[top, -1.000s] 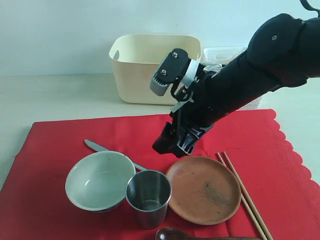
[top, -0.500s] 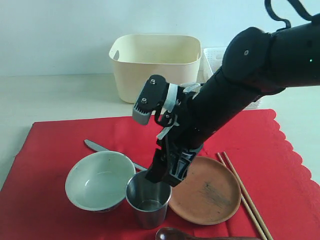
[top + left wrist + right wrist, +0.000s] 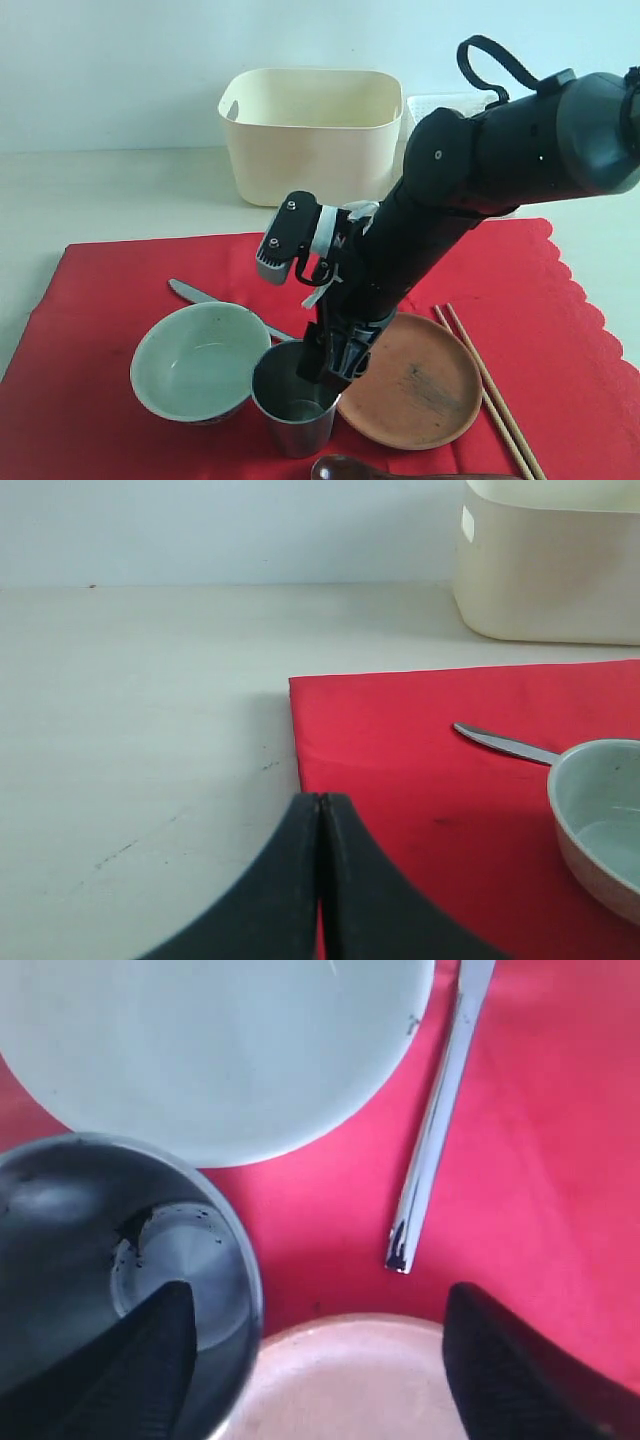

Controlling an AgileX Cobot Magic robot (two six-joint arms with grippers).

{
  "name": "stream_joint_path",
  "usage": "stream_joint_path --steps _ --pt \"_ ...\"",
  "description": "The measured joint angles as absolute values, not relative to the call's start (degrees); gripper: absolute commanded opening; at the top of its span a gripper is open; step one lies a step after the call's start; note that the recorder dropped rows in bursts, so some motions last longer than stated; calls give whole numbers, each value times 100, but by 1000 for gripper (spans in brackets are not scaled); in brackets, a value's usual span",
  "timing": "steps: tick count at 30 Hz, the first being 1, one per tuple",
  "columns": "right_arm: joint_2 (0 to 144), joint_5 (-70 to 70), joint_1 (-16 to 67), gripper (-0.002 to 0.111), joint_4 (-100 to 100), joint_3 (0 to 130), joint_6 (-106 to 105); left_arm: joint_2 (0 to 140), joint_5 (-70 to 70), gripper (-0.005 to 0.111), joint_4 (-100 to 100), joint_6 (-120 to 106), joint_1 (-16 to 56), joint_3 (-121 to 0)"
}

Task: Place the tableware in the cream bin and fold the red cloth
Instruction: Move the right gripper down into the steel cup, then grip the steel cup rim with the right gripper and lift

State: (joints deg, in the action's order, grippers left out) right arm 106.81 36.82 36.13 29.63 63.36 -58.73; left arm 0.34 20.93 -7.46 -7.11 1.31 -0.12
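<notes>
Pale bench [image 3: 120, 190] under a plain light wall carries the red cloth [image 3: 560, 330], spread flat, with its scalloped edge on the right of the exterior view. Behind the cloth stands the cream bin [image 3: 310, 140], and a white lattice basket [image 3: 440, 105] shows just beside it. On the cloth sit the pale green-white bowl [image 3: 195, 360], the steel cup [image 3: 290, 410] upright just beside it, and the round brown plate [image 3: 420, 385] next to the cup. The metal knife [image 3: 195, 293] lies behind the bowl, the wooden chopsticks [image 3: 490, 385] right of the plate, and the dark brown spoon [image 3: 350, 470] at the near edge. The right end effector [image 3: 335, 365] is spread wide over the cup's rim, one of its fingers [image 3: 140, 1370] inside the cup and the other outside above the plate. The left end effector [image 3: 320, 880] is closed, empty, raised by the cloth's left corner.
</notes>
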Motion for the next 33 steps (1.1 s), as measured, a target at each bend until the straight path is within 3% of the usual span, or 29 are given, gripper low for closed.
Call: stream_joint_path --steps 10,15,19,28,33 --pt "10694 3693 3613 49 2963 6336 -5873 34 2093 0 -746 -711 131 -12" --pt "10694 3735 3613 22 2963 6336 -5873 34 2093 0 -746 -711 131 -12" --pt "10694 3749 3613 7 2951 6336 -5897 34 2093 0 -746 -711 131 -12" --pt "10694 3895 3625 6 2824 6426 -6536 34 2093 0 -746 -711 131 -12" --pt "10694 4250 3634 0 2638 6717 -6699 34 2093 0 -746 -711 131 -12"
